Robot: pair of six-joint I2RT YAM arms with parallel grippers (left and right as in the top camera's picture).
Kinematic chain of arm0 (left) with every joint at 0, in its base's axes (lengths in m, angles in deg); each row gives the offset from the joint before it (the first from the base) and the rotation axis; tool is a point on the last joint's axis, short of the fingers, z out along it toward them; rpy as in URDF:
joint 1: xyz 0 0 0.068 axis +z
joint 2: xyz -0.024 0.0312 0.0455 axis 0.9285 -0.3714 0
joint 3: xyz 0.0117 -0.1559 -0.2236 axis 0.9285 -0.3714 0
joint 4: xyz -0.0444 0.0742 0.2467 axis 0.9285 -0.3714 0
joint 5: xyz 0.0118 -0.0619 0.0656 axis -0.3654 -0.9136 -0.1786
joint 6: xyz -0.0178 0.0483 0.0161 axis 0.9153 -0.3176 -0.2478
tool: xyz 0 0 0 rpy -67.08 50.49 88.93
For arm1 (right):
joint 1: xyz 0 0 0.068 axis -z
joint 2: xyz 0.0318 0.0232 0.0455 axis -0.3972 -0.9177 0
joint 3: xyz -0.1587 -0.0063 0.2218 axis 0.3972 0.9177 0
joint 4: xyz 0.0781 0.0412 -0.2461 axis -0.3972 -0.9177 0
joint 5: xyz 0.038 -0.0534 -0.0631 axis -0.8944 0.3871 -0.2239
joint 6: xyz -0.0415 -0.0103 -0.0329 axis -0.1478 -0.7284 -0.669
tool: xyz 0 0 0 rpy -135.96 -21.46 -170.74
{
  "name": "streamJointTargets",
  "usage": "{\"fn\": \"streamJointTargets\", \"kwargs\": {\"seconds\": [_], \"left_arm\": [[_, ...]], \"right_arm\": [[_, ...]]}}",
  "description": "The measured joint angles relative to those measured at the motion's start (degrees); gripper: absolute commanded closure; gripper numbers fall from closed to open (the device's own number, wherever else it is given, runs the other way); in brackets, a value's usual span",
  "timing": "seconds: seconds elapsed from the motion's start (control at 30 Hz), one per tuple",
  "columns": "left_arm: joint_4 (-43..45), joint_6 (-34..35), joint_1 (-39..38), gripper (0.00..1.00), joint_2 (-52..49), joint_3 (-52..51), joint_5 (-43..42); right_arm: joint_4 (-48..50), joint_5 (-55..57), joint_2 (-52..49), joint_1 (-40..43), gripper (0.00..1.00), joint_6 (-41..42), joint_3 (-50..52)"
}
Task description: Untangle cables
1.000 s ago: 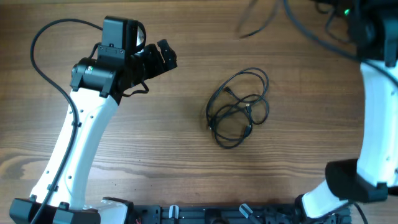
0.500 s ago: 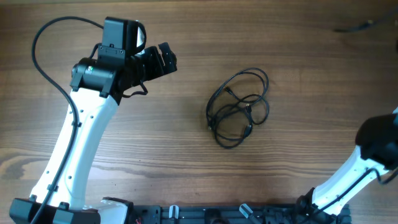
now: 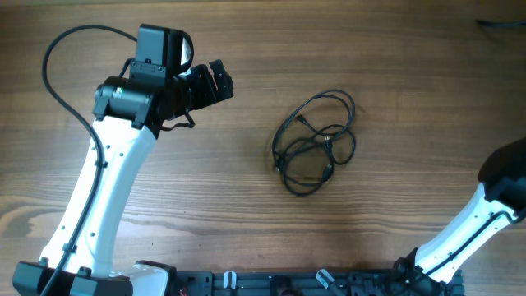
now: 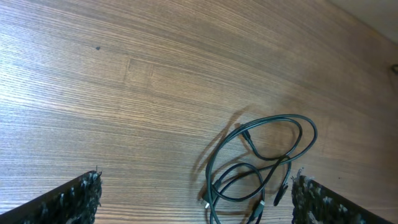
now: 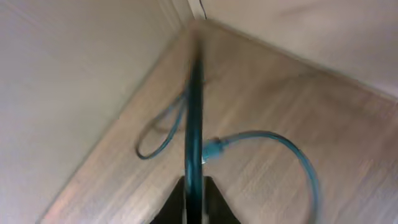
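Cable tangle (image 3: 319,141) sits flat on the wooden surface (image 3: 394,247), about mid-depth and a little toward the right edge. It's loose loops, not a tight knot, with the plug ends tucked inside.

Left jaws (image 3: 223,78) are wide apart and empty. They hover above the surface on the left side, closer to the far edge. From them the tangle lies toward the right edge and a touch toward the near edge, well apart, nothing between. The tangle's long axis runs diagonally, near-left to far-right, so roughly crosswise to a straight approach from the left arm.

Right jaws (image 5: 194,202) are off the overhead view, past the right edge. The wrist view is blurred but shows them pinched on one loose cable (image 5: 194,124), which runs up and away from the tips. Can't tell if that cable joins the tangle.

My read: the left arm is the nearer free one, so the next grab is its job. The big outer loop on the far side looks like the easiest bite.

There's bare wood on every side of the tangle, plenty of room to drag loops out.
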Motion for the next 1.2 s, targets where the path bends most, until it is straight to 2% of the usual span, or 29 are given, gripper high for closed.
{"fn": "streamJointTargets", "kwargs": {"seconds": [0.03,0.07,0.3,0.47,0.6,0.73,0.8,1.03,1.2], "left_arm": [[0.0,0.1,0.0,0.0,0.0,0.0,0.0],[0.0,0.2,0.0,0.0,0.0,0.0,0.0],[0.0,0.2,0.0,0.0,0.0,0.0,0.0],[-0.3,0.9,0.0,0.0,0.0,0.0,0.0],[-0.4,2.7,0.0,0.0,0.0,0.0,-1.9],[-0.6,3.1,-1.0,0.0,-1.6,0.0,-5.2],[-0.5,2.5,-2.3,0.0,-4.0,0.1,-6.1],[7.6,-4.8,-9.5,0.12,-19.0,0.2,-7.0],[13.0,-7.6,-14.6,0.27,-29.2,0.2,-7.0]], "right_arm": [[-2.0,-0.3,-0.5,0.0,0.11,1.3,0.3],[-3.0,-0.7,-0.7,0.0,0.0,2.4,0.3],[-8.7,-7.8,-0.9,0.0,0.0,3.9,0.3],[-15.5,-20.0,2.7,-2.6,0.01,-2.2,0.9],[-27.1,-27.9,10.3,-10.9,0.01,-8.7,0.7],[-31.2,-27.1,11.2,-20.0,0.01,-13.4,1.1],[-31.2,-25.2,11.2,-21.9,0.03,-14.1,1.7],[-31.7,-22.5,11.2,-23.9,0.05,-14.9,4.0],[-33.0,-22.1,11.2,-23.9,0.08,-14.9,4.0]]}}
